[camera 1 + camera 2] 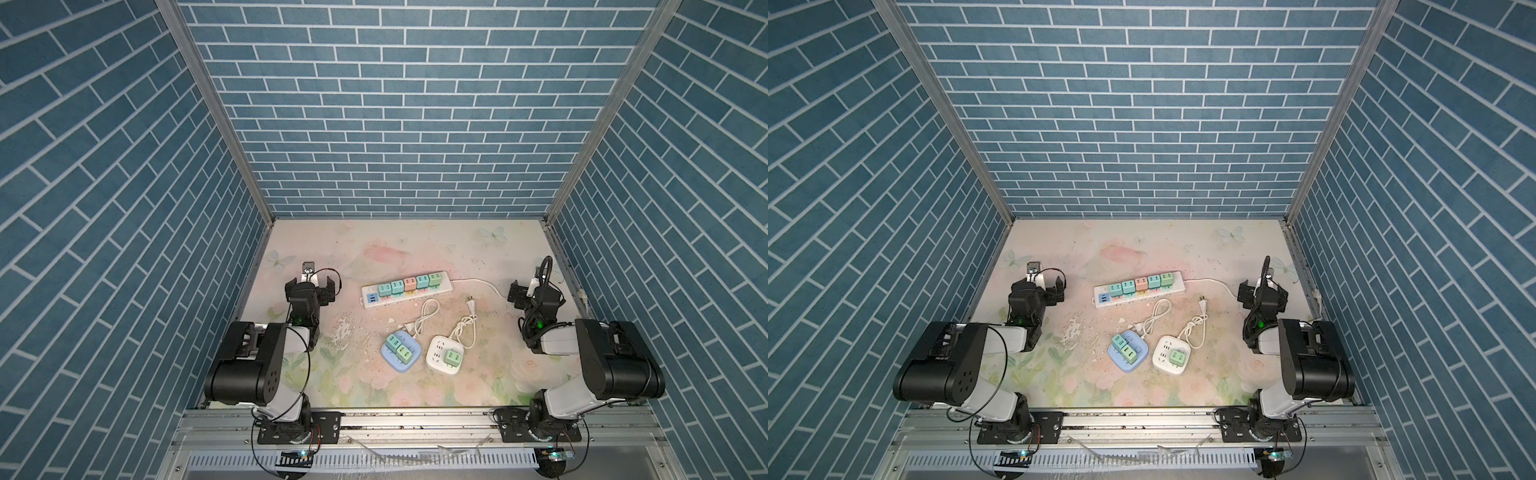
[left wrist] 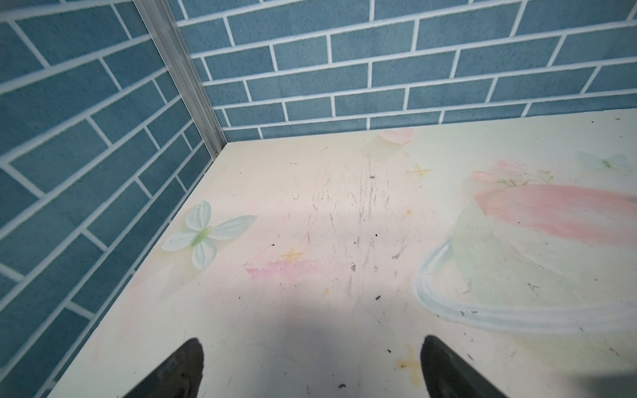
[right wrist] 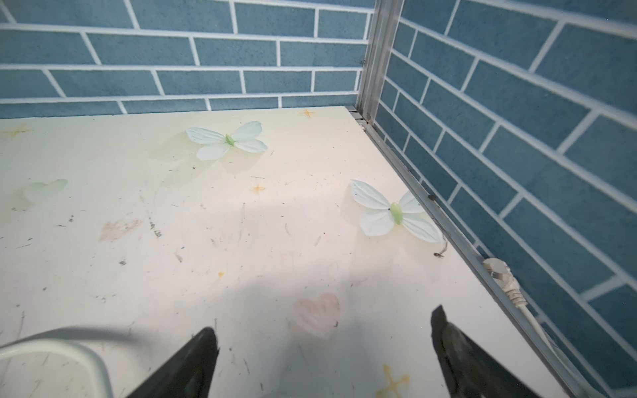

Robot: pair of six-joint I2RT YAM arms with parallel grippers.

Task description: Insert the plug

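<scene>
Left wrist view: left fingers (image 2: 179, 372) spread wide, empty, over bare worktop (image 2: 310, 206); right fingers (image 3: 193, 365) gape empty too. The plug (image 1: 471, 305) lies loose between the two pairs, nearer the right fingers, untouched. Grasping and inserting it both remain, I judge.

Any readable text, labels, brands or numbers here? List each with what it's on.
No text is readable in any view.
On the long power strip, any marking is too small to read.
On the blue socket block and the white socket block, no lettering can be made out.
On the table, only butterflies, hearts and stars, no words.
</scene>
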